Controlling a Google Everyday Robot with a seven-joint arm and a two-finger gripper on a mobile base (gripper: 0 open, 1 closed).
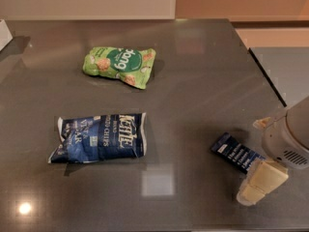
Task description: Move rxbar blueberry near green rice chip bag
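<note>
Spanning the view, one grey tabletop [203,81] carries two bags and one bar. One navy Kettle chip bag [99,137] lies front left, and one green rice chip bag [119,65] lies behind it, apart. At the right edge, one hand [253,161] is spread about the right end of the one rxbar blueberry [234,151].

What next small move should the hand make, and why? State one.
Probably settle the hand over the rxbar blueberry and grip it: the hand sits at the bar's lower-right end, and the bar lies on the table far from the green rice chip bag.
</note>
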